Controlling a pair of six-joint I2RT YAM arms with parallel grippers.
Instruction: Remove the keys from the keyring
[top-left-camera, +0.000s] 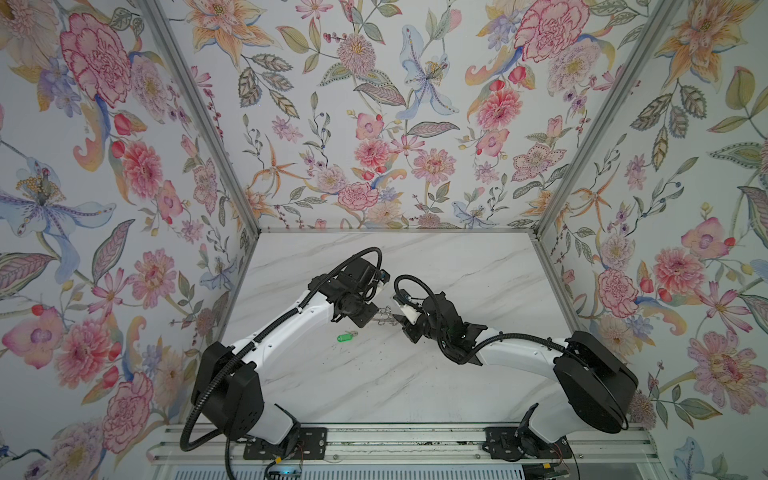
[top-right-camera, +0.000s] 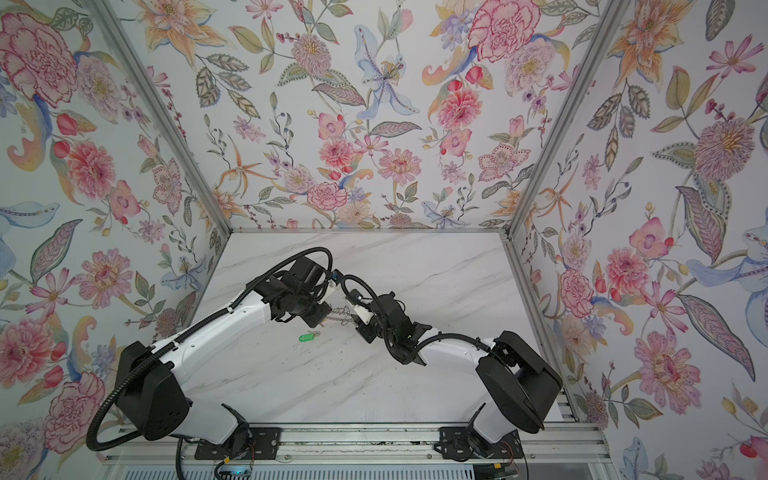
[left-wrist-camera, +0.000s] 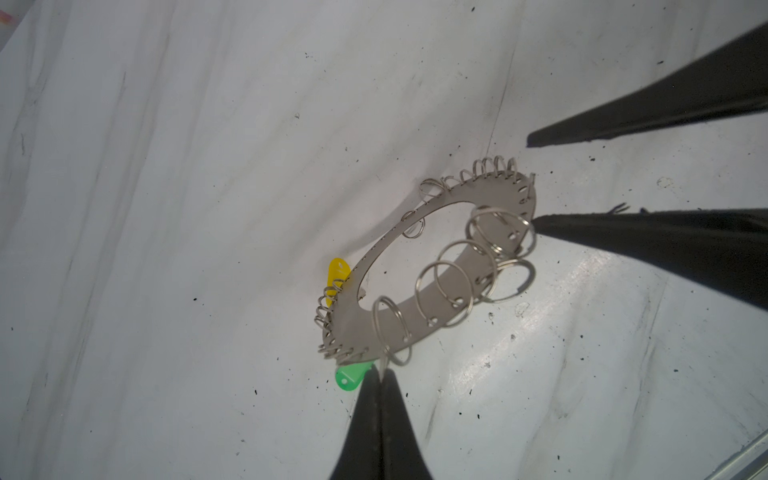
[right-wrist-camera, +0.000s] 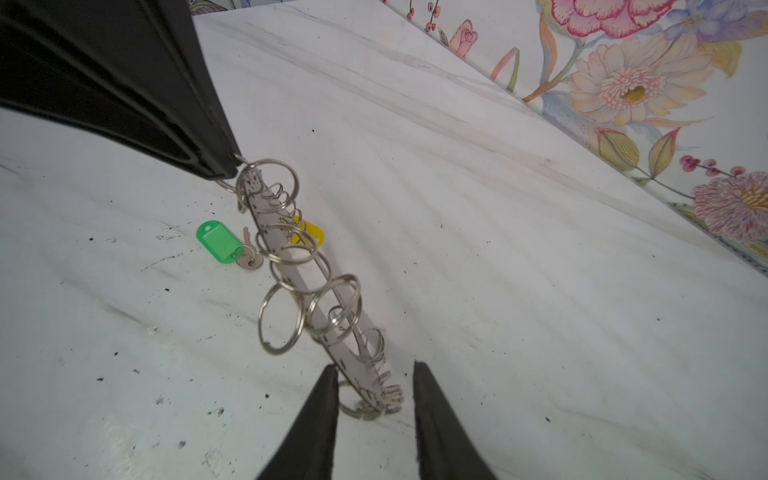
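Straddling the nearest edge of the keyring (left-wrist-camera: 351, 322), the right gripper (right-wrist-camera: 376, 368) stood released, its jaws apart on either side of the rim. The keyring hung on edge over the table (right-wrist-camera: 519, 270). Just beyond, the green-tagged key (right-wrist-camera: 220, 243) lay loose on the table, off the keyring, so that one looked done. The yellow tag (right-wrist-camera: 309, 232) showed behind the keyring, seemingly hooked to its fringe; its key was hidden. Farthest, the left gripper (left-wrist-camera: 379, 372) was clenched on the keyring's far rim, carrying it. To do this well, the right jaws should probably reach past the keyring and pinch the yellow tag itself, not bare wire, while the left held firm so the keyring would not swing.
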